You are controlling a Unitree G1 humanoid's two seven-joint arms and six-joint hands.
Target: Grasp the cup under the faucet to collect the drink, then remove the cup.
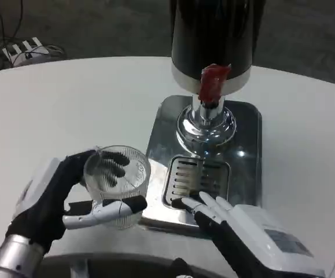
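A clear ribbed cup (117,176) is held upright in the air at the front left of the dispenser's steel base (245,156). My left hand (57,200) wraps around it, thumb across the front and fingers behind the glass. The red faucet lever (213,81) hangs under the black drink tank (216,35), well behind and to the right of the cup. The slotted drip grate (197,176) lies below the faucet. My right hand (245,229) rests near the front edge of the base, fingers stretched out flat toward the grate, holding nothing.
The dispenser's chrome column (206,124) rises from the base. A white power strip (25,51) lies on the floor beyond the table's far left edge. The white round table (69,110) spreads out to the left.
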